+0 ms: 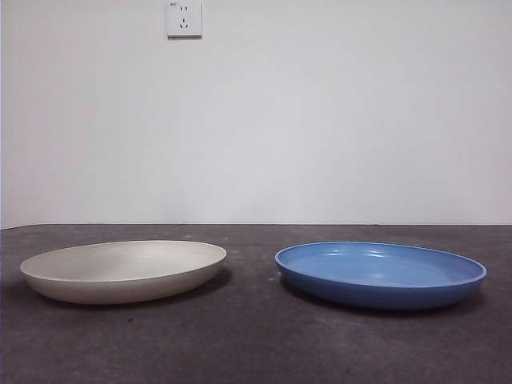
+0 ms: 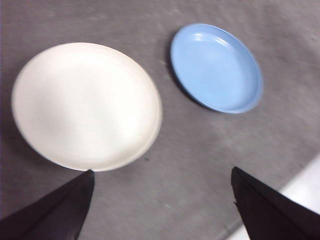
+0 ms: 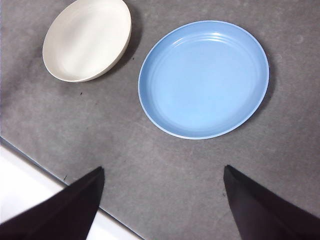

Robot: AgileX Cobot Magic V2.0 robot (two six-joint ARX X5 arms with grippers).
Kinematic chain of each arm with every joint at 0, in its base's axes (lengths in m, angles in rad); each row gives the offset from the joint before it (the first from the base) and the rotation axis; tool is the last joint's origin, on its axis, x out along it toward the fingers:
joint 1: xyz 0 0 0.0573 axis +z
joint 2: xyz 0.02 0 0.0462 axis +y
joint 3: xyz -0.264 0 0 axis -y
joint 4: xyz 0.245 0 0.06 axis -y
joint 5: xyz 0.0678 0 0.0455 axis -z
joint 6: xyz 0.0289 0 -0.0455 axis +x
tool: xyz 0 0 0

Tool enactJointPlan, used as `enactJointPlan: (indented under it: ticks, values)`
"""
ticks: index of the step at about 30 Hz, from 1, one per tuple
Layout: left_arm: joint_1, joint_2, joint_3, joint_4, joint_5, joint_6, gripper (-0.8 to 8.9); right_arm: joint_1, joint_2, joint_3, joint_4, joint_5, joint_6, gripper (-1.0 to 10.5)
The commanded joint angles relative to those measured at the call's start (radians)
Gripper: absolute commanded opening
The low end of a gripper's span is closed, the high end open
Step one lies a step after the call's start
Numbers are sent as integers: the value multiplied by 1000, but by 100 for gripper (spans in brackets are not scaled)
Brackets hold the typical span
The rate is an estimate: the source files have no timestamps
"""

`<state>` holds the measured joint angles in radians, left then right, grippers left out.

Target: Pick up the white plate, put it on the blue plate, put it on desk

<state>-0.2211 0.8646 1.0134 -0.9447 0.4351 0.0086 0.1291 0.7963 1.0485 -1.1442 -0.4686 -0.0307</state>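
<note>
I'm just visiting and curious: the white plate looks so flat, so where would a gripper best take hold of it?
Probably at the rim. The white plate lies flat on the desk, too wide to span, but its low rim curves up off the surface. The left gripper, open above its near edge, could come down there, one jaw inside and one outside.

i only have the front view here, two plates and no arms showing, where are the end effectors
Observer: Both hang above the desk. The left end effector is over the near edge of the white plate, jaws wide open.
Operator: and the right one
Observer: The right end effector hangs near the blue plate, jaws also open, holding nothing.
Operator: anything on the plates, i see them side on
Observer: From above, both plates are empty, and bare desk separates them.
</note>
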Motion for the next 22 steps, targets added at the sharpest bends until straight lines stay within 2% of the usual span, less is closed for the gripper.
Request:
enactJointPlan:
  ticks: [1, 5, 22]
  values:
    - [-3, 47, 22, 39, -62, -28, 438, 2, 6, 19, 7, -2, -13, 384]
    - [-3, 140, 22, 102, -151, -48, 437, 2, 6, 19, 11, -2, -13, 384]
    - [0, 601, 24, 333, -340, -55, 436, 2, 6, 19, 14, -2, -13, 384]
